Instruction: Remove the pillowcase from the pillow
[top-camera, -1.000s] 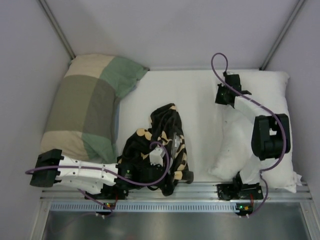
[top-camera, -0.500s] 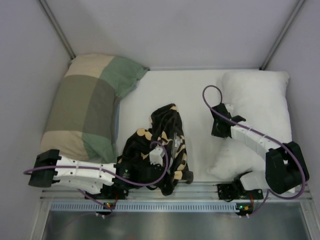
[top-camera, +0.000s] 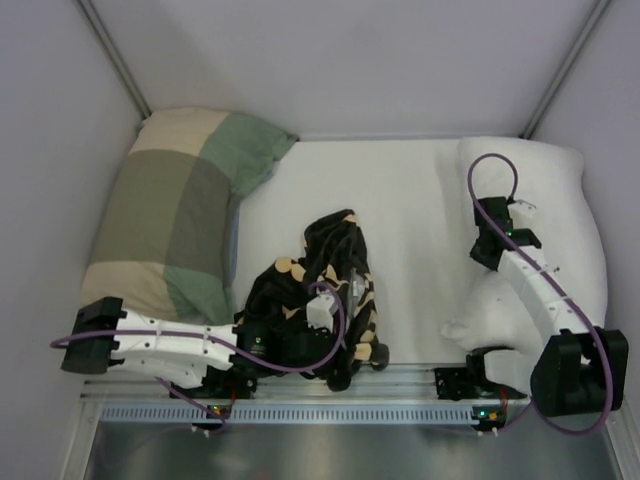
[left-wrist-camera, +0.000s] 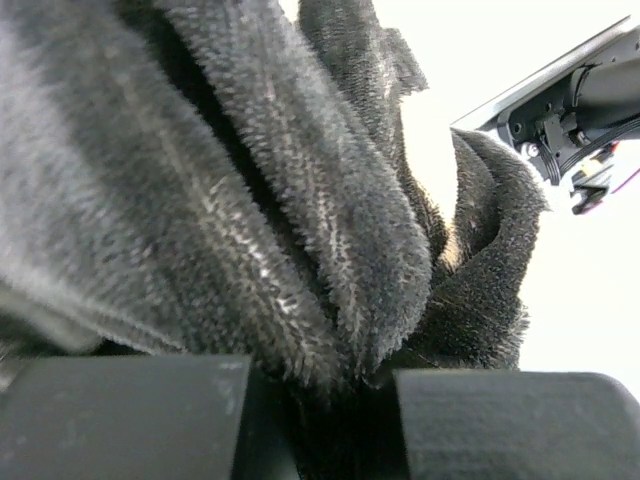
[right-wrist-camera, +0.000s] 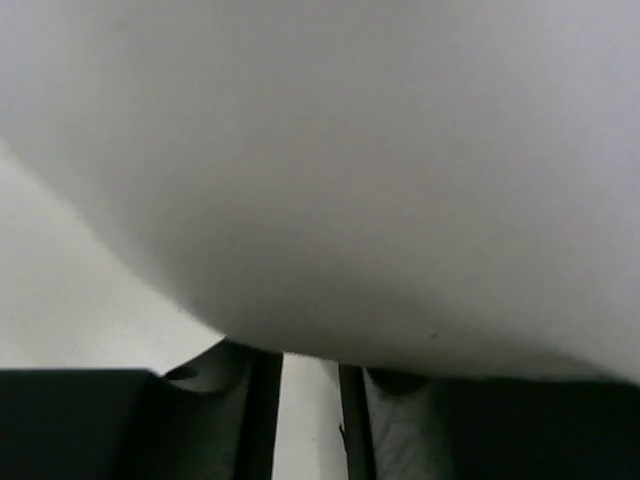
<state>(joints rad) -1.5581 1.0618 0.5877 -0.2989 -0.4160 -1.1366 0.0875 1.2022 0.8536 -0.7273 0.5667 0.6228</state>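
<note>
Left wrist: left gripper (left-wrist-camera: 322, 390) clamps pillowcase (left-wrist-camera: 250, 200); right gripper (right-wrist-camera: 310, 395) slightly parted, against pillow (right-wrist-camera: 350, 180).

left hand (left-wrist-camera: 325, 402): buried in pillowcase (left-wrist-camera: 250, 200) | pillow (right-wrist-camera: 350, 180): blurred, edges cut off

We see a green, beige and olive patchwork pillow (top-camera: 175, 215) lying at the far left on the white tabletop (top-camera: 390, 200).

I count two pillows: one plain white pillow (top-camera: 545, 190) and one green-and-beige patchwork pillow (top-camera: 170, 215). One black flowered pillowcase (top-camera: 330, 262). Two robot arms, left arm (top-camera: 160, 346) and right arm (top-camera: 540, 290). Two tools, left tool (left-wrist-camera: 330, 400) and right tool (right-wrist-camera: 312, 400). One desk (top-camera: 400, 190).
</note>
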